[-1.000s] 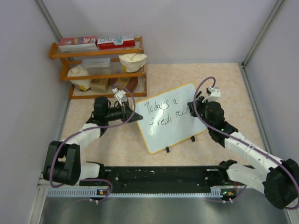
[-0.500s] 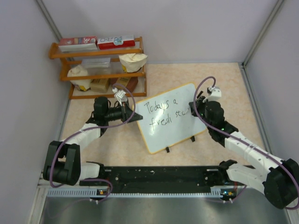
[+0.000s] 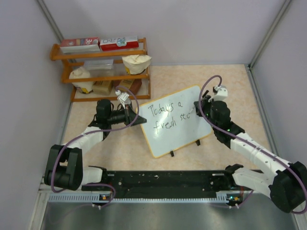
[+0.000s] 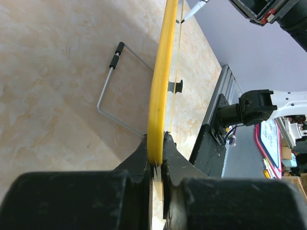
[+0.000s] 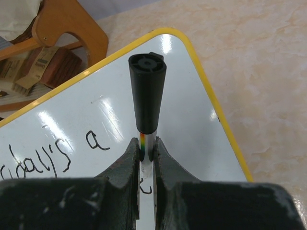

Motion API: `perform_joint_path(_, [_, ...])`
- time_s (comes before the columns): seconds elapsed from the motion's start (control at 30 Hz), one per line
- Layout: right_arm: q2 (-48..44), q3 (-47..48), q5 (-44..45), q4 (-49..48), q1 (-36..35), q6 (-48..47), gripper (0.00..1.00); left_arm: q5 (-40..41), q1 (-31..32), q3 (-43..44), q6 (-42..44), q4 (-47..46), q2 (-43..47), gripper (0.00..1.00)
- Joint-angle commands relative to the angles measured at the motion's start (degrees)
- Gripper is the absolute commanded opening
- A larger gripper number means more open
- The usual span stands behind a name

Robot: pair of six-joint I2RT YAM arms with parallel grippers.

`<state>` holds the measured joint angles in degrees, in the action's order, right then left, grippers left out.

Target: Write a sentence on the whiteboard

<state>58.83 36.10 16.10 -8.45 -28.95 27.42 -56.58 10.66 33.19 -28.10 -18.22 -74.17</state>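
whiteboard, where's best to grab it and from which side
Grip the whiteboard by the thin yellow frame on its left edge, coming in from the left, jaws straddling the rim as the left gripper does. The propped-up face is too wide, and the marker works its right side.

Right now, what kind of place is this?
Probably a robot test booth: plain walls close in a table, two arms are bolted at its edge, and a shelf holds boxes.

The glossy white rectangular whiteboard [image 3: 178, 136] has a yellow frame, the handwritten sentence [image 3: 163, 110] is black, the counter [image 3: 230, 81] mottled beige.
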Motion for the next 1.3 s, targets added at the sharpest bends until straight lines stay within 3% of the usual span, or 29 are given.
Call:
perform_joint_path(0.0, [0.41,0.73,0.08,-1.22,0.74,-0.53,0.0,4.28,0.59,-1.55,9.38,2.57,-1.06,0.0])
perform_joint_path(0.47, [-1.26,-4.02,0.78,0.98,1.35,0.27,0.0,4.19,0.59,-1.46,9.29,2.57,-0.97,0.0])
perform_joint_path(0.87, [-4.34,0.11,-1.42,-0.78,1.61,0.35,0.0,4.19,0.59,-1.46,9.38,2.84,-0.71,0.0])
perform_joint_path(1.27, [0.14,2.75,-0.01,-2.1,2.14,-0.53,0.0,4.19,0.51,-1.46,9.46,2.92,-0.89,0.0])
